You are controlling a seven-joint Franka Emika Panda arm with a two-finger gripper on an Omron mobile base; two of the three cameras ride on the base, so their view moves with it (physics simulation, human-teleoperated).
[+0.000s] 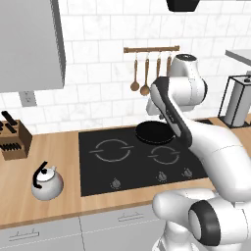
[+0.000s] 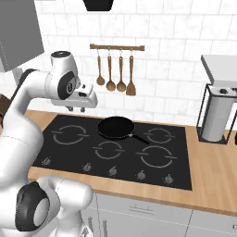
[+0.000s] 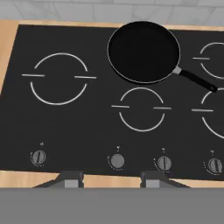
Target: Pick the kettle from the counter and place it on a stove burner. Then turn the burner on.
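The claw (image 3: 111, 178) hangs above the front edge of the cooktop (image 3: 87, 127), its two small dark tips apart with nothing between them. In the right base view it (image 2: 77, 109) sits under the white hand, over the cooktop's front edge.

Below it, in the hand view, lies flat, glossy black glass marked with thin grey broken rings. A row of round grey knobs (image 3: 117, 161) runs along the front. At 12 o'clock from the claw is a smaller ring (image 3: 141, 109), and at 10 o'clock a wider ring (image 3: 59, 78). A round black frying pan (image 3: 144, 51) with a pale rim sits at 1 o'clock, its thin black handle pointing toward 3 o'clock.

The kettle (image 1: 47, 183), squat, rounded and silver-grey with a black arched handle, stands on the light-brown wooden counter (image 1: 54, 147) left of the cooktop, well apart from the claw. A wooden knife block (image 1: 13, 139) stands behind the kettle.
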